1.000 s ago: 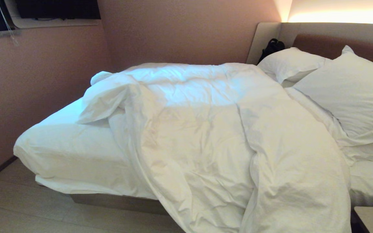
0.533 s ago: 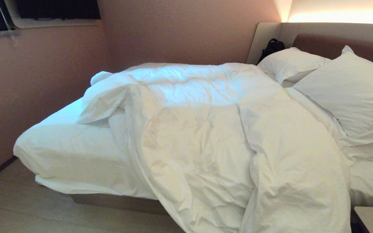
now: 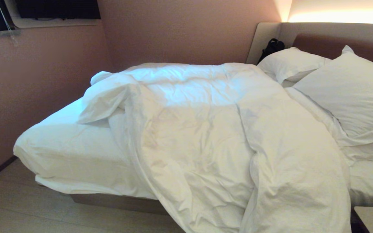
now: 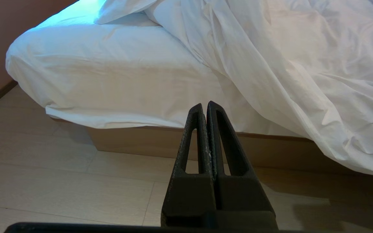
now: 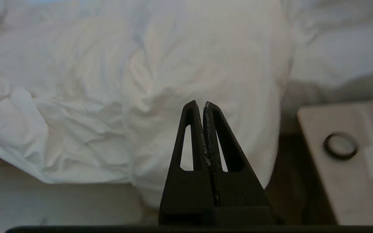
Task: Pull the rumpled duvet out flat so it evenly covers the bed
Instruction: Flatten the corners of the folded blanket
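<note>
The duvet (image 3: pixel 225 136) lies bunched on the bed (image 3: pixel 73 152), covering the middle and spilling over the near edge of the mattress from about 6 o'clock to 5 o'clock in the head view. Its corner at about 10 o'clock is folded back on itself, so the fitted sheet (image 3: pixel 63 142) at 9 o'clock is bare down to the mattress corner. Two pillows (image 3: pixel 351 94) lean at 2 o'clock against the padded headboard (image 3: pixel 332 45), and the duvet's upper edge touches the nearer one. A dark object (image 3: pixel 272 47), maybe a bag, sits beside the far pillow; the light there is too poor to be sure.

Neither arm is seen from the head camera. In the left wrist view the left gripper (image 4: pixel 205 106) hangs above the wooden floor (image 4: pixel 60 181), its two black fingers pressed together with nothing between them, pointing at the side of the bed base (image 4: pixel 134 142) under the hanging sheet. In the right wrist view the right gripper (image 5: pixel 199 105) is also clenched and empty, directed at the hanging fold of the duvet and not touching it. A bedside table (image 5: pixel 345 181) with a dark ring (image 5: pixel 340 145) on it stands at about 4 o'clock from this gripper.
</note>
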